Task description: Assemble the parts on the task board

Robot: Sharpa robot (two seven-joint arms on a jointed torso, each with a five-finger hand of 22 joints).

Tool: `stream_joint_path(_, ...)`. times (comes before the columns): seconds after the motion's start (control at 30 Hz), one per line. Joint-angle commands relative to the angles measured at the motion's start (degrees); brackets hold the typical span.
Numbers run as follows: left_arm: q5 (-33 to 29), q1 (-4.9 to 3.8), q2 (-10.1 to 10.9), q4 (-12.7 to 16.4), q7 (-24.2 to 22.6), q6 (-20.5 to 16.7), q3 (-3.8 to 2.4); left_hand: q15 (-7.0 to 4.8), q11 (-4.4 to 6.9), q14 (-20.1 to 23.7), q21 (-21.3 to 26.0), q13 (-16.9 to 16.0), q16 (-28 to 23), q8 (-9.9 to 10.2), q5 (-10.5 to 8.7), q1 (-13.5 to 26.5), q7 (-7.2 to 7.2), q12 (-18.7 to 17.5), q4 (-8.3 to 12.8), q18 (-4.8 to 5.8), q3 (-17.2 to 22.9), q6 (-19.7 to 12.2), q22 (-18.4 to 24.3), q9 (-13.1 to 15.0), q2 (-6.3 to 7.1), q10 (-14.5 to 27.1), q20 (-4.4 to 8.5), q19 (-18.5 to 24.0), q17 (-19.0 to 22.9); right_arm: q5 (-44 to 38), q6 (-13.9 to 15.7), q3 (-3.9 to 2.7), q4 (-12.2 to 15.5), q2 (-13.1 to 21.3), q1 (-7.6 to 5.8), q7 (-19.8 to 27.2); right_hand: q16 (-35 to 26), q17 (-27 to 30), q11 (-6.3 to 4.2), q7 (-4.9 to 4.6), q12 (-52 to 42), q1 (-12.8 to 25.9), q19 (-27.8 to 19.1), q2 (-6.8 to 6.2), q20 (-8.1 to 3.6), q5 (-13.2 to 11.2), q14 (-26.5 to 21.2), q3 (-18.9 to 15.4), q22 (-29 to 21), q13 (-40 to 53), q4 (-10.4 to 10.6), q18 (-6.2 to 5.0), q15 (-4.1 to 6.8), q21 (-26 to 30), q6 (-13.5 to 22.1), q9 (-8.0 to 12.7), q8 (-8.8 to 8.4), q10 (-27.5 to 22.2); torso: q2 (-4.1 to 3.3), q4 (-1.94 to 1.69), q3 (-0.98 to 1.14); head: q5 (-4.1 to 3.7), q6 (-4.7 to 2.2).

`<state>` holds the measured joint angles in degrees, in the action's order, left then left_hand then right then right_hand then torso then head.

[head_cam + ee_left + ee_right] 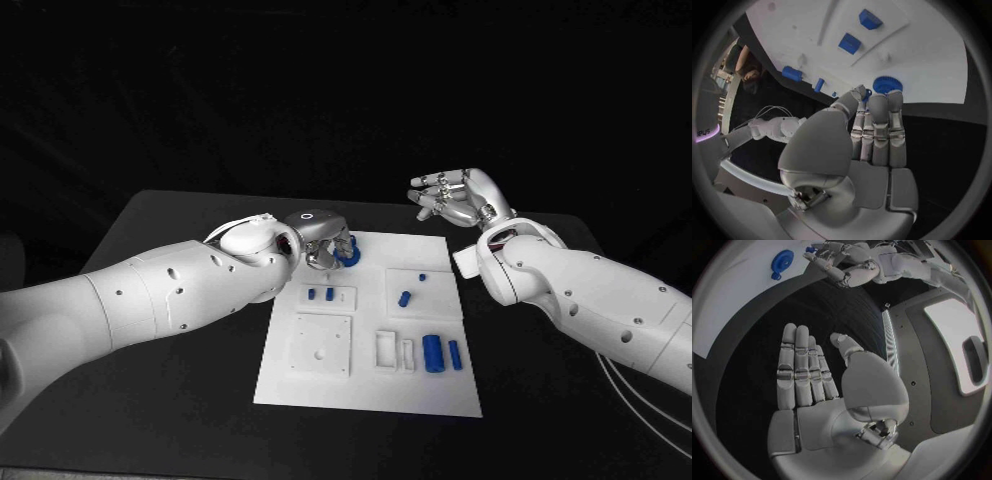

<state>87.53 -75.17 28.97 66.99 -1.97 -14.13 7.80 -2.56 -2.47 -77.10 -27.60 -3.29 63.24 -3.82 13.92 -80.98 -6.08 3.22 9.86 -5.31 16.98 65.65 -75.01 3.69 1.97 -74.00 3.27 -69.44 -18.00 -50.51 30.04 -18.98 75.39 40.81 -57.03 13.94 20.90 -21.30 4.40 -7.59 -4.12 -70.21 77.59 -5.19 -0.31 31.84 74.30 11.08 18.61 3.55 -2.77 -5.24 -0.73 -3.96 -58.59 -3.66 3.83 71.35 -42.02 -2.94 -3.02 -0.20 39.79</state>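
The white task board [368, 385] lies in the middle of the table. My left hand [325, 245] hovers over its far left corner, just beside a blue gear [887, 84] that lies flat on the board [929, 55]. Thumb and a finger of my left hand [870, 125] pinch a small blue part [867, 92]; the other fingers are stretched out together. The gear [782, 261] is also seen from the right wrist, a little apart from the left hand [842, 262]. My right hand [459, 198] is raised beyond the board's far right corner and holds nothing, its palm [817, 385] flat.
Two small blue blocks [322, 294] stand in a raised plate on the board's left. A blue peg [405, 297] and a smaller bit [421, 276] lie on the right. Blue cylinders [431, 352] [454, 353] lie near the front right. A square white plate [317, 345] sits front left.
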Motion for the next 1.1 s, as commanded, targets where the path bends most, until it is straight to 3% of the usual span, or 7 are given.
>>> stream_joint_path(0.03,-1.3,-0.27,0.5,0.5,0.4,0.7,-0.1,-0.03,-0.11,-0.3,-0.3,-0.1,-0.1,0.3,0.29,-0.3,0.09,0.2,0.0,-1.09,-0.1,0.5,-1.0,-0.1,-0.27,-0.4,0.34,-0.1,0.0,0.0,-0.4,-0.03,0.2,0.1,0.02,0.6,-0.3,0.1,0.11,-0.34,0.2,0.7,0.3,-0.12,0.05,0.2,0.2,0.2,-0.1,-0.1,-0.1,0.09,-0.17,-0.2,-0.3,0.1,-0.28,-0.4,0.0,-0.02,-0.02,0.14,-0.07)
stream_joint_path(0.17,-1.5,-0.4,1.3,0.8,0.6,1.4,-0.13,-0.03,-0.11,-0.3,-0.3,-0.1,-0.2,0.3,0.26,-0.3,0.09,0.2,0.0,-1.07,-0.1,0.4,-1.0,-0.1,-0.3,-0.3,0.34,-0.1,0.0,0.0,-0.4,-0.03,0.3,0.2,0.02,0.6,-0.3,0.1,0.11,-0.34,0.2,0.7,0.3,-0.12,0.05,0.2,0.2,0.2,-0.1,-0.1,-0.1,0.09,-0.17,-0.2,-0.3,0.1,-0.28,-0.4,0.01,-0.11,-0.06,0.17,-0.05)
stream_joint_path(0.43,-2.3,-0.47,2.8,1.0,0.9,2.6,-0.11,-0.03,-0.1,-0.3,-0.2,-0.1,-0.3,0.2,0.22,-0.3,0.09,0.2,-0.1,-1.02,-0.1,0.5,-1.0,-0.1,-0.3,-0.4,0.35,0.0,-0.1,0.1,-0.4,-0.03,0.3,0.4,0.02,0.6,-0.3,0.1,0.11,-0.34,0.2,0.7,0.3,-0.12,0.05,0.2,0.2,0.2,-0.1,-0.1,-0.1,0.09,-0.17,-0.2,-0.3,0.1,-0.28,-0.4,-0.07,0.09,-0.08,0.39,0.07)
stream_joint_path(1.1,-4.7,-0.19,3.4,0.3,0.5,4.3,0.03,-0.04,-0.1,-0.1,-0.1,-0.1,-0.5,0.3,0.24,-0.4,0.09,0.2,-0.3,-0.94,-0.2,0.5,-1.0,-0.1,-0.4,-0.4,0.38,0.1,-0.2,0.1,-0.4,-0.03,0.4,0.4,0.02,0.6,-0.3,0.1,0.11,-0.34,0.2,0.7,0.3,-0.12,0.05,0.2,0.2,0.2,-0.1,-0.1,-0.1,0.09,-0.17,-0.2,-0.3,0.1,-0.28,-0.4,-0.1,0.2,0.01,0.63,0.19)
